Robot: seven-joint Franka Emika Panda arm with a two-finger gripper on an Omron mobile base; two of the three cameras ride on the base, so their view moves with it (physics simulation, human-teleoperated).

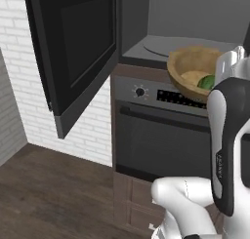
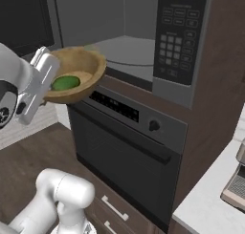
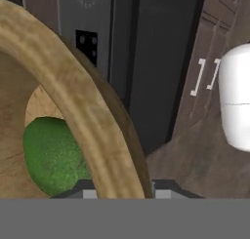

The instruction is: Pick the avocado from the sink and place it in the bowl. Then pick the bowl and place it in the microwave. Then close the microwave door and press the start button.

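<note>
The claw [image 3: 119, 191] grips the bowl [image 2: 76, 75] by its rim, carrying it level so the avocado [image 2: 66, 82] stays inside, just before the open microwave [image 2: 129, 51], door [image 1: 73, 52] swung wide above the oven [image 2: 124, 147].

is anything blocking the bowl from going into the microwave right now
Nothing visible. The microwave door is swung open to the left, the turntable plate is bare, and the bowl with the avocado sits just outside the microwave opening.

Wooden bowl [image 3: 83, 96] rim close across view, avocado [image 3: 51, 155] inside it, oven [image 3: 141, 52] front beyond.
</note>
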